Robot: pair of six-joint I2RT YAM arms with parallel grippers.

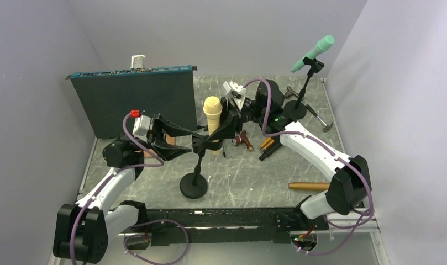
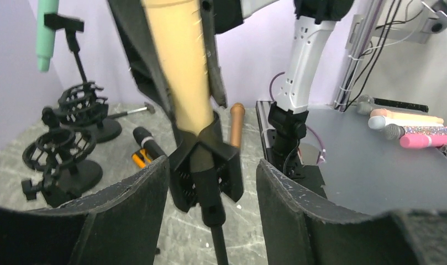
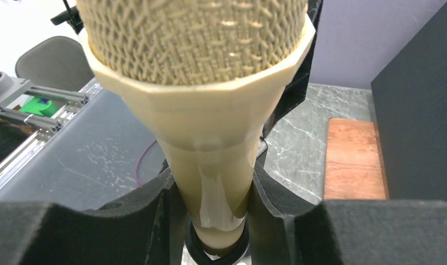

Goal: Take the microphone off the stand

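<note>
A cream microphone (image 1: 213, 112) stands upright in the clip (image 1: 201, 141) of a black stand whose round base (image 1: 193, 186) rests on the marble table. My right gripper (image 1: 227, 122) comes from the right and is shut on the microphone's body; in the right wrist view the fingers (image 3: 149, 221) press both sides of the body (image 3: 210, 165), just above the clip. My left gripper (image 1: 179, 141) is open, its fingers (image 2: 127, 221) on either side of the clip (image 2: 204, 165) and pole (image 2: 218, 243), with a gap on the right side.
A mint green microphone (image 1: 315, 52) sits on a second stand (image 1: 294, 110) at the back right. A dark panel (image 1: 135, 102) stands at the back left. A copper microphone (image 1: 309, 186) and an orange-black one (image 1: 267, 146) lie on the table. Shock mounts (image 2: 80, 105) stand nearby.
</note>
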